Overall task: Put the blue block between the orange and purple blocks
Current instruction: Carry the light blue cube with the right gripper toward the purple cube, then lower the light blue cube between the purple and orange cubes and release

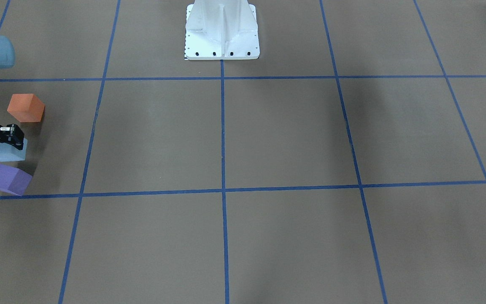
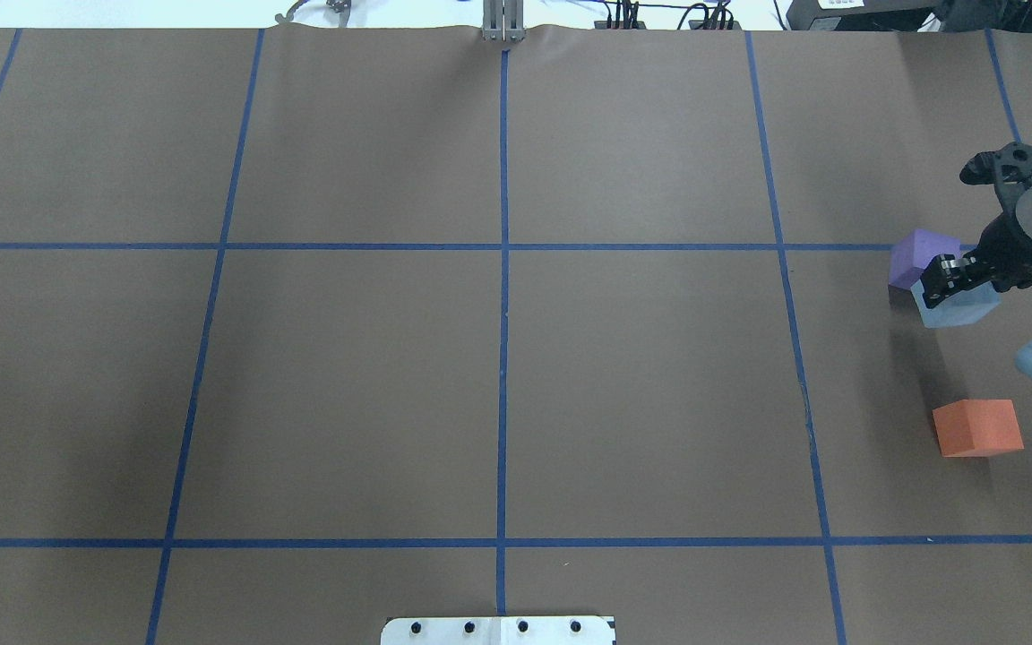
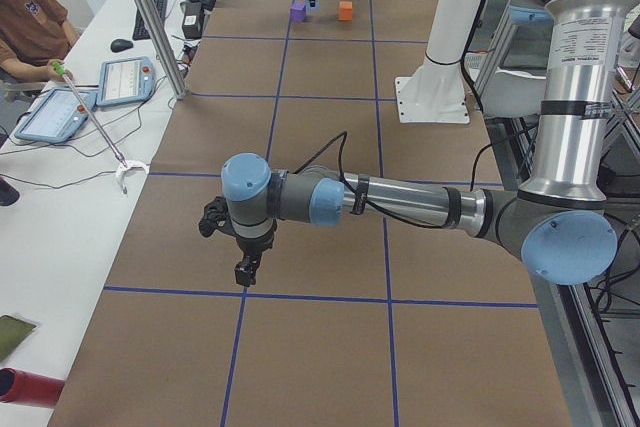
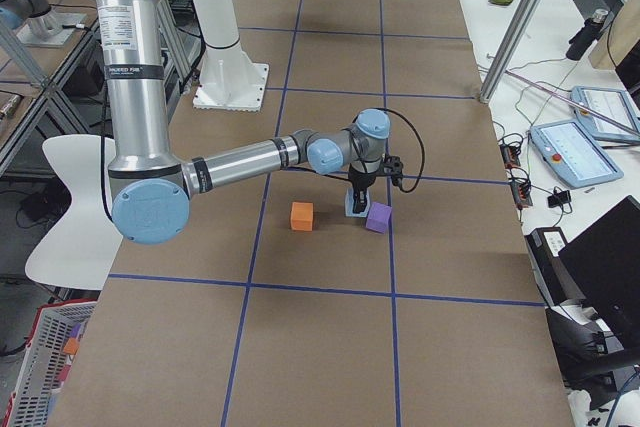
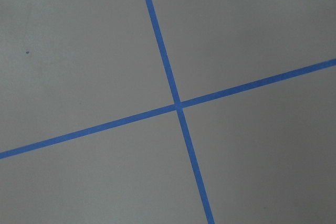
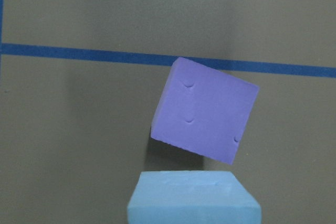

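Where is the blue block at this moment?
In the overhead view the blue block is at the far right, between the purple block and the orange block, nearer the purple one, under the right gripper.

Brown taped table (image 2: 346, 376) bears orange block (image 2: 977, 427), purple block (image 2: 915, 255) and white base (image 1: 222, 31).

A: Blocks, by colour?
B: Three in all: one orange block (image 1: 25, 107), one blue block (image 1: 4, 153), one purple block (image 1: 9, 179).
A: Arms?
B: Two. Grippers, likewise two: one right gripper (image 2: 940, 285), one left gripper (image 3: 243, 274).
A: Mounting?
B: One white pedestal (image 1: 222, 29), standing on one table (image 1: 293, 135).
A: And on the side bench?
B: Two screen pendants: the pendant by the post (image 3: 124, 81) and the pendant at the bench edge (image 3: 52, 115). One computer mouse (image 3: 121, 44). Persons seated there: one operator (image 3: 25, 17)
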Controlling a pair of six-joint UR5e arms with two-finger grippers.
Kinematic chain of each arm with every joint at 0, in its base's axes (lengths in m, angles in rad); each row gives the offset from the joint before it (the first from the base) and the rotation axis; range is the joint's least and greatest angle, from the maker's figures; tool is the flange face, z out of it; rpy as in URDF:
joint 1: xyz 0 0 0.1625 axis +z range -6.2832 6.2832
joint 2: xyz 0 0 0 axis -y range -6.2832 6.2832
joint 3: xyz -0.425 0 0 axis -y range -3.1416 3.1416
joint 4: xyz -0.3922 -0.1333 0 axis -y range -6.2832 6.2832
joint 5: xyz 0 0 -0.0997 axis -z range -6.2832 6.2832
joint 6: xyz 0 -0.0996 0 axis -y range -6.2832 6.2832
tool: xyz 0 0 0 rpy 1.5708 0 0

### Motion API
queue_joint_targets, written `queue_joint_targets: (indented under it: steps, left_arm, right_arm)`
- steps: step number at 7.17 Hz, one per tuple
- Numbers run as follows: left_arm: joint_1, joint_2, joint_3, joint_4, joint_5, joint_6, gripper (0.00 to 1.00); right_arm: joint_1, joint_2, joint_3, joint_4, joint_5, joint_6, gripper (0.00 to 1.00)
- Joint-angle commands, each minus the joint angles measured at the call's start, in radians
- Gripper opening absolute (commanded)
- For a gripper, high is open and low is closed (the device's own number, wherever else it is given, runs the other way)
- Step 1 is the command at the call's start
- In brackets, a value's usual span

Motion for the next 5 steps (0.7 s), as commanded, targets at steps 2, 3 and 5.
queue_joint_targets:
  steps: [2,3,5]
  left_arm:
    - [0.001,-0.003,-0.002,0.001,0.0,0.0,1.0]
    - [0.001,-0.001,-0.002,0.001,0.0,-0.001,1.0]
    - [0.001,0.0,0.0,0.001,0.0,0.0,1.0]
  right_arm:
    - [-0.049,-0.02,-0.014,0.012,-0.001,0.021,0.0]
    - [-0.049,-0.02,-0.021,0.012,0.001,0.019,0.0]
    - [-0.052,-0.019,-0.046,0.012,0.004,0.022,0.0]
